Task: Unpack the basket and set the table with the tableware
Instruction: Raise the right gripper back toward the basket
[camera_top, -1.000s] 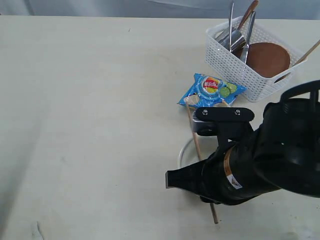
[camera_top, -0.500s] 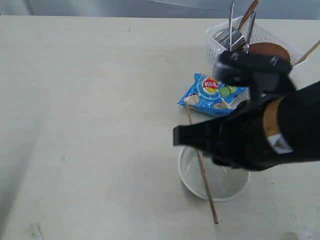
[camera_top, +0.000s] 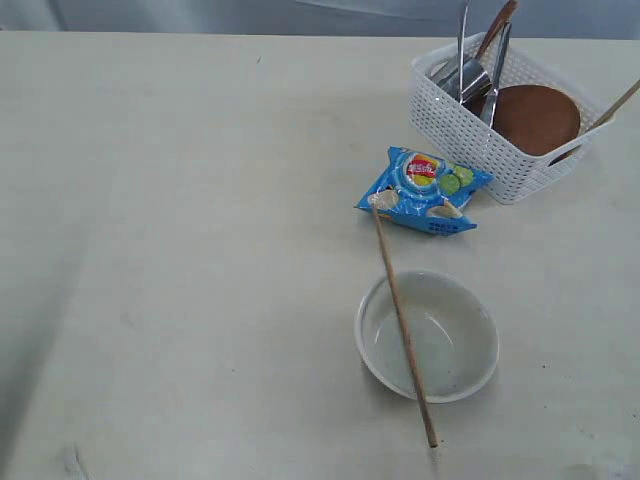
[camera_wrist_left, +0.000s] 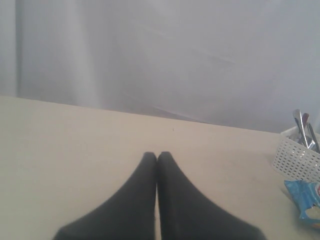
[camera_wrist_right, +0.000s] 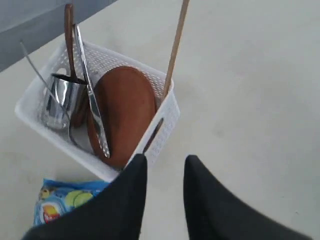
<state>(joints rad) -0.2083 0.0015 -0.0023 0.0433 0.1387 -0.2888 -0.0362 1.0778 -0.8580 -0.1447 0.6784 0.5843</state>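
The white bowl (camera_top: 428, 335) stands on the cream table (camera_top: 180, 200) with one wooden chopstick (camera_top: 403, 325) lying across it. At the back right, the white basket (camera_top: 460, 125) (camera_wrist_right: 165, 120) holds the reddish-brown plate (camera_top: 535, 118) (camera_wrist_right: 125, 107), the steel cup (camera_wrist_right: 60, 97), a steel knife (camera_wrist_right: 92, 107) and fork, the dark red spoon (camera_wrist_right: 69, 35) and another chopstick (camera_wrist_right: 175, 47). Neither gripper shows in the exterior view. My right gripper (camera_wrist_right: 165, 162) is part open and empty, high above the table. My left gripper (camera_wrist_left: 157, 156) is shut on nothing, far from the basket (camera_wrist_left: 295, 160).
A blue snack bag (camera_top: 425, 190) (camera_wrist_right: 65, 202) (camera_wrist_left: 305, 197) lies between the bowl and the basket. A grey backdrop (camera_wrist_left: 160, 55) closes off the table's far edge.
The right arm, which covered the bowl a second ago, has lifted up and out of the exterior view. The bowl and the chopstick across it now show in full.
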